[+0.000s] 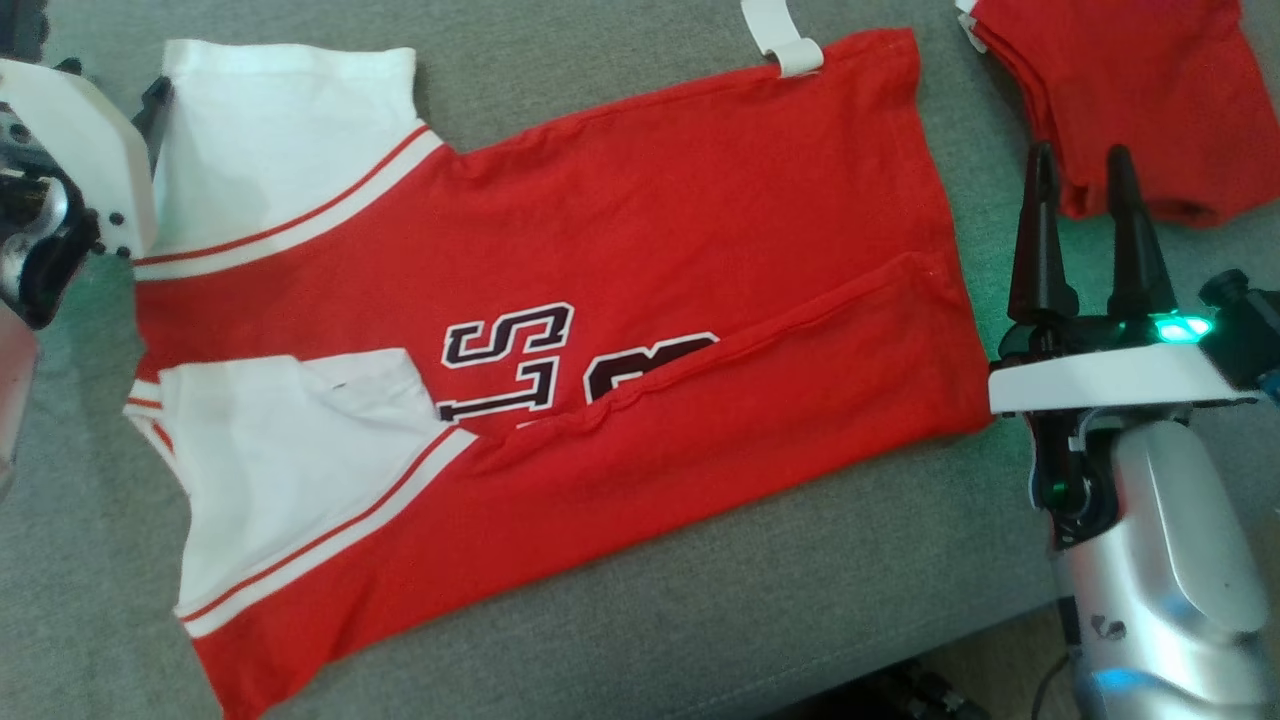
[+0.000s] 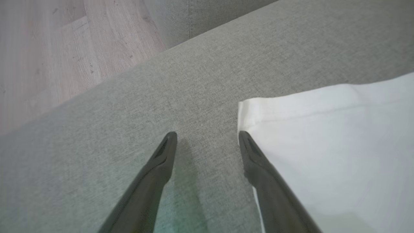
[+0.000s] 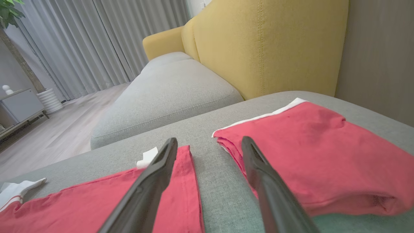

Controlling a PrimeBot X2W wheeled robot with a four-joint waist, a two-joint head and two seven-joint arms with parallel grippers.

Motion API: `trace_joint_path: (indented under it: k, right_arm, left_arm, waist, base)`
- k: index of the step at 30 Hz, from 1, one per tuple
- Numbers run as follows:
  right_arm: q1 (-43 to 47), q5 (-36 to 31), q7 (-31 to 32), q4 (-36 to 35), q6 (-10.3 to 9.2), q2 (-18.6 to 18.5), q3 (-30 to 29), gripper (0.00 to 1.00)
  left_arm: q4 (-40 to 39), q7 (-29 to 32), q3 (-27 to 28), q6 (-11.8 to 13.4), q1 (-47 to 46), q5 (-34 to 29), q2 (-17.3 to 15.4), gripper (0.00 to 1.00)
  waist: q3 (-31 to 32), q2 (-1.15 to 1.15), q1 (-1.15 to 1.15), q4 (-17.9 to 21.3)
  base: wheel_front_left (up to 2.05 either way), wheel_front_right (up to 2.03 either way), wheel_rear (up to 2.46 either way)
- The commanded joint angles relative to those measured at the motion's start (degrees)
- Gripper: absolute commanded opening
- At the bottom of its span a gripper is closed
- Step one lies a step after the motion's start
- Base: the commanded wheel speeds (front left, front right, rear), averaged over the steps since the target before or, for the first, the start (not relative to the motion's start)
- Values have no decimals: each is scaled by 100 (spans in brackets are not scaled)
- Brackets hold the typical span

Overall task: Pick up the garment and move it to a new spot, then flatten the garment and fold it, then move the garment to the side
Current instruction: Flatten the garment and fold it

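Note:
The garment (image 1: 620, 300), a red shirt with white sleeves and a dark printed front, lies spread on the grey cushion (image 1: 700, 600). Its near long side is folded up over part of the print. My right gripper (image 1: 1080, 165) stands open just right of the hem, fingers apart with nothing between them. In the right wrist view the hem edge (image 3: 181, 194) lies just right of the left finger. My left gripper (image 2: 207, 136) is open over bare cushion at the corner of the far white sleeve (image 2: 323, 145), its right finger along the sleeve's edge. The left arm's white housing (image 1: 70, 150) is at the upper left.
A second red garment (image 1: 1130, 90), folded, lies at the far right, just beyond my right fingertips. A white strip (image 1: 785, 40) pokes over the shirt's far edge. A yellow sofa back (image 3: 265, 45) rises behind. The cushion edge drops to wooden floor (image 2: 48, 48) on the left.

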State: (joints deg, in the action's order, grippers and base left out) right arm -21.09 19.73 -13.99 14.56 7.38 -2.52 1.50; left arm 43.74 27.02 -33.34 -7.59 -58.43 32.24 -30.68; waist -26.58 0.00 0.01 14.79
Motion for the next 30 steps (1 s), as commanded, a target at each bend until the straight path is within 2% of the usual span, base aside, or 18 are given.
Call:
trace_joint_path:
  k: [1,12,26,27,28,29,30]
  right_arm:
    - [-119,51,-61,-114,11,-36,90,100]
    - [-196,103,-94,166,11,-36,40,100]
    - [-300,152,-100,287,11,-36,90,100]
    - [-304,148,-100,296,11,-36,91,100]
    - [-308,140,-100,306,11,-36,88,100]
    - [-312,126,-100,318,11,-36,79,100]
    - [-315,109,-100,332,11,-36,64,100]
  left_arm:
    - [-65,28,146,11,-296,145,-239,100]
    - [52,-118,-235,10,-458,721,-142,100]
    - [-13,246,-848,10,-529,1440,-226,100]
    - [-20,300,-896,10,-524,1490,-234,57]
    - [-27,330,-933,10,-525,1534,-247,25]
    - [-36,324,-964,10,-527,1569,-256,0]
    - [-44,276,-978,10,-529,1599,-259,0]
  waist:
    - [-45,0,-1,44]
    - [-43,0,-1,48]
    - [-84,0,-1,100]
    - [-80,0,-1,104]
    - [-73,0,-1,105]
    - [-58,0,-1,101]
    - [-39,0,-1,90]
  base:
    - [0,0,0]
    - [0,0,0]
    - [0,0,0]
    - [0,0,0]
    - [0,0,0]
    - [0,0,0]
    - [0,0,0]
